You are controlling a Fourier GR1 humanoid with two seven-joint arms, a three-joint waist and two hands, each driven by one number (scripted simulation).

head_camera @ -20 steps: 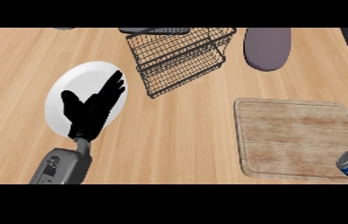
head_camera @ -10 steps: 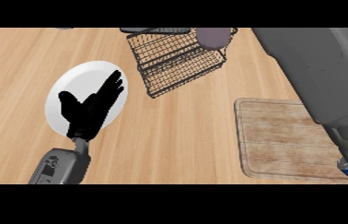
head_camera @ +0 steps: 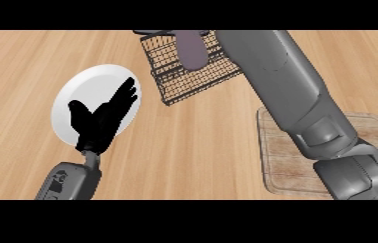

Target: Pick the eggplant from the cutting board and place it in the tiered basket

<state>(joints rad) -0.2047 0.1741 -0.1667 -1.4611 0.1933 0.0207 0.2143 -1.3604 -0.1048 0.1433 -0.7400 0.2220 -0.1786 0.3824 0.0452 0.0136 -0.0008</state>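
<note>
Left robot hand (head_camera: 103, 118): open, fingers straight and raised, resting over the white plate (head_camera: 80, 94); unchanged from a second ago.

White plate: lies on the table (head_camera: 199, 152), directly beneath the left robot hand, which hides its right part.

Tiered basket (head_camera: 188, 74): dark wire frame, well to the right of the left robot hand and further from the robot, at the table's far side.

Eggplant (head_camera: 191, 49): purple, long, upright above the basket's upper tier. Earlier it was further right, clear of the basket; it is now directly over the wire. Whether it touches the mesh cannot be told.

Right arm (head_camera: 295, 92): grey, stretched from the lower right corner toward the basket; earlier it barely showed. The right robot hand itself does not show, so its fingers cannot be judged.

Cutting board (head_camera: 291, 159): near the right arm's base, partly hidden by it, no eggplant on it.

Judgement: carry nearly complete; lowering and release into the basket remain.
</note>
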